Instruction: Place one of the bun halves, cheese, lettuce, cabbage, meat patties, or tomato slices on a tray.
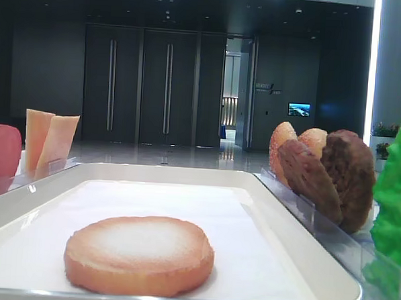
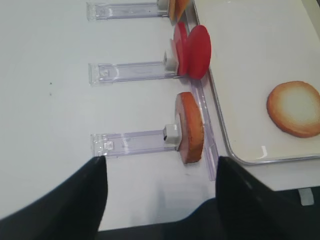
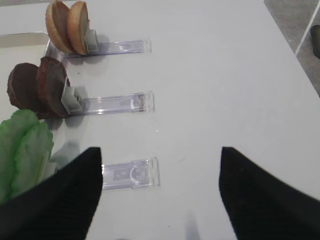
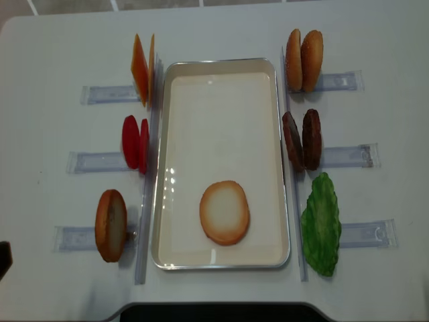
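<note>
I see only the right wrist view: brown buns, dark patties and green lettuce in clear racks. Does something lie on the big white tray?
Observer: Yes. One round bun half, with a golden-brown rim and its pale cut face up, lies flat toward one short end of the cream-white rectangular tray.
Operator: What stands on the other side of the tray?
Observer: Three clear plastic racks hold thin pale orange cheese slices, round red tomato slices and a second bun half standing on edge.
Operator: Does the left gripper hold anything?
Observer: No. The left gripper is open and empty, above the table.
</note>
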